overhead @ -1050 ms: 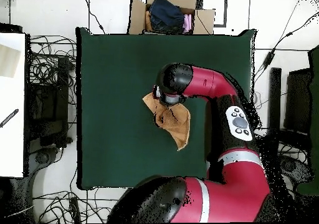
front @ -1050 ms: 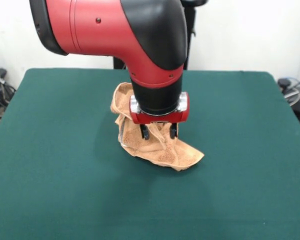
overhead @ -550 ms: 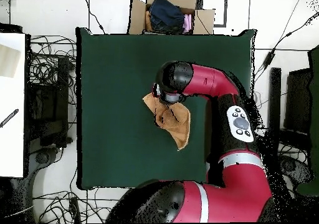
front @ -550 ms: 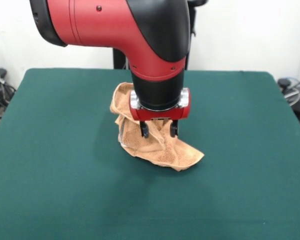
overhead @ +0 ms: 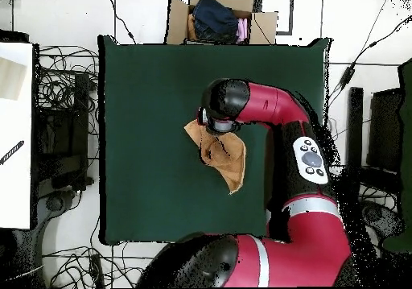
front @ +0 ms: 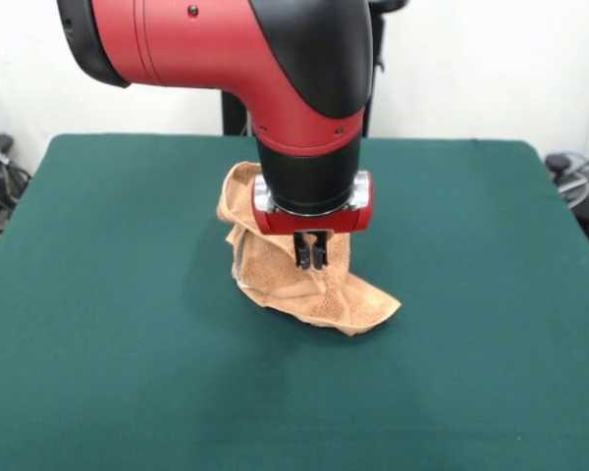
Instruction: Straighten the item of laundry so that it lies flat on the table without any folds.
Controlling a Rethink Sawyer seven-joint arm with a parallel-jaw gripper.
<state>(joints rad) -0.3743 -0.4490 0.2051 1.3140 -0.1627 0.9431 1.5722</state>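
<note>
The item of laundry (front: 319,294), an orange-tan terry towel, lies crumpled and folded near the middle of the green table (front: 118,314). One corner points out to the right. My gripper (front: 311,257) comes straight down above the towel's raised middle fold, its two fingers drawn together and holding no cloth. In the overhead view the towel (overhead: 231,163) spreads out from under the arm's wrist (overhead: 220,109), which hides the gripper itself. The rear part of the towel is hidden behind the wrist in the front view.
Green cloth (overhead: 145,101) stretches wide on every side of the towel. Beyond the table's far edge in the overhead view stands a cardboard box (overhead: 179,18) holding clothes. Cables (overhead: 64,92) and a white surface (overhead: 14,157) lie off one side.
The fingers stood apart over the towel in both earlier frames and have now closed together in the air above it. The arm barely moved and the towel kept its shape.
</note>
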